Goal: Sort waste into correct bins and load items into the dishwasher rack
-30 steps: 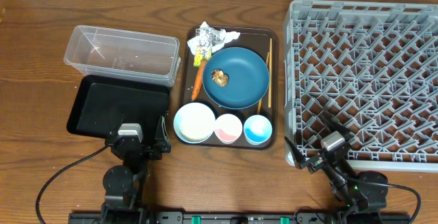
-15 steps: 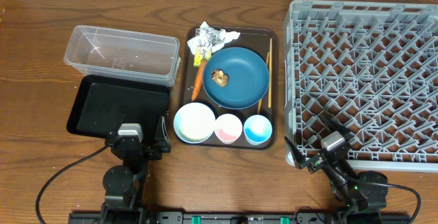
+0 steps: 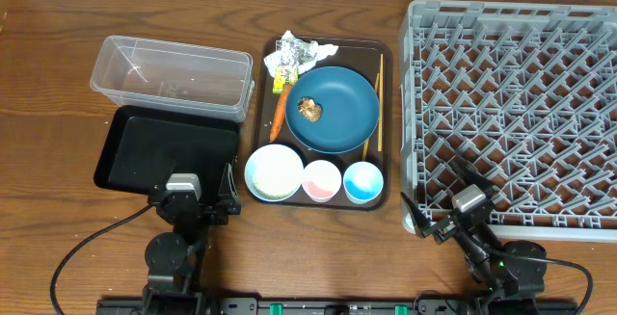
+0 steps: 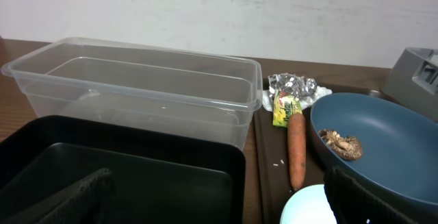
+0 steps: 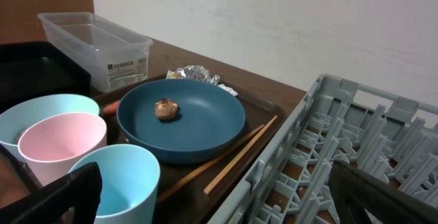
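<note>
On the brown serving tray point(image 3: 389, 166) lie a crumpled white wrapper point(image 3: 297, 55) with a yellow packet point(image 3: 282, 76), a carrot point(image 3: 280, 113), a dark blue dish point(image 3: 339, 113) holding a brown lump point(image 3: 309, 110), chopsticks point(image 3: 379, 103), a white bowl point(image 3: 274, 172), a pink cup point(image 3: 321, 180) and a blue cup point(image 3: 363, 182). A few rice grains point(image 4: 277, 162) lie beside the carrot. The clear tub point(image 3: 172, 76) and black tray point(image 3: 166, 151) stand empty on the left, the grey rack point(image 3: 511, 113) on the right. My left gripper point(image 3: 193, 199) and right gripper point(image 3: 453, 214) are open, empty, near the front edge.
The left gripper point(image 4: 219, 203) hovers at the black tray's point(image 4: 123, 176) near end, with the bowl point(image 4: 308, 210) just to its right. The right gripper point(image 5: 219, 196) straddles the rack's left wall point(image 5: 287, 155), with the blue cup point(image 5: 116, 179) beside it. Cables trail along the front.
</note>
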